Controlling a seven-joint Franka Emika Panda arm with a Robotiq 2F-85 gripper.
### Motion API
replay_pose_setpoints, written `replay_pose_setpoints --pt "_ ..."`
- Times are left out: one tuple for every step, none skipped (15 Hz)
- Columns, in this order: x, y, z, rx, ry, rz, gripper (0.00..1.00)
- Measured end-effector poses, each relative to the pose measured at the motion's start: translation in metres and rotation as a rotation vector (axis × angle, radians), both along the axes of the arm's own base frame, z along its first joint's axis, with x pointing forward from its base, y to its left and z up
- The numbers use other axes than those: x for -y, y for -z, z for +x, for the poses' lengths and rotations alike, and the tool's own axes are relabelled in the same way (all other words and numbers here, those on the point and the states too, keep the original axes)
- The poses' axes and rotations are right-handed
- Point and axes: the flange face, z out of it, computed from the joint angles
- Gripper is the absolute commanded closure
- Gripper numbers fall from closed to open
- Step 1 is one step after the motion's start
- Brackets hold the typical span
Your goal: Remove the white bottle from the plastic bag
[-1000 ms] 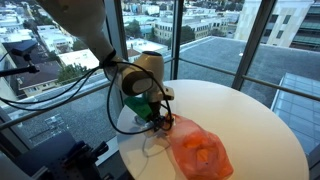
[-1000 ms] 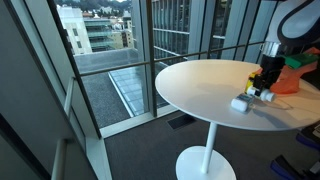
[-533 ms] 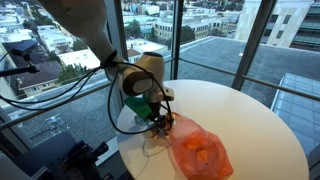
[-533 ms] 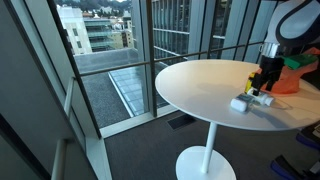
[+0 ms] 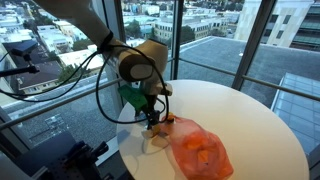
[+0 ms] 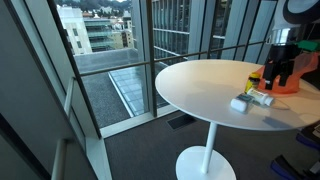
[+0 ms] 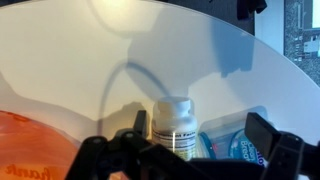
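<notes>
The white bottle [image 7: 175,126] lies on its side on the white round table [image 7: 110,60], outside the orange plastic bag [image 7: 30,150]. In the wrist view it sits between my dark fingers, nearer the left one, touching neither. My gripper [image 7: 203,135] is open and holds nothing. In both exterior views the gripper [image 5: 152,119] [image 6: 276,76] hangs above the table, the bottle [image 5: 152,143] [image 6: 240,103] lying below and beside it. The bag [image 5: 199,150] [image 6: 291,81] rests crumpled on the table next to the gripper.
A small blue pack [image 7: 236,146] [image 6: 263,97] lies on the table right beside the bottle. The round table [image 6: 200,85] stands on one pedestal close to floor-to-ceiling windows [image 6: 120,60]. Its curved edge [image 5: 125,150] runs near the bottle.
My gripper has opened and risen away from the table. The bottle stays lying where it was.
</notes>
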Motion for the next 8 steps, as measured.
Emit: replay_pose_setpoints --pt "0.005 -0.008 -0.003 -0.008 0.012 0.003 0.0" --pt "0.011 -0.016 -0.005 -0.009 0.026 0.0 0.0" --pt "0.018 -0.024 -0.007 -0.007 0.041 -0.003 0.0" --pt "0.026 -0.031 -0.009 -0.001 0.053 -0.008 0.0" --pt "0.034 -0.04 -0.011 0.009 0.066 -0.013 0.0" --pt "0.041 -0.05 -0.013 0.021 0.08 -0.016 0.0" --pt "0.048 -0.059 -0.014 0.034 0.094 -0.017 0.0" --pt "0.055 -0.07 -0.016 0.046 0.107 -0.018 0.0"
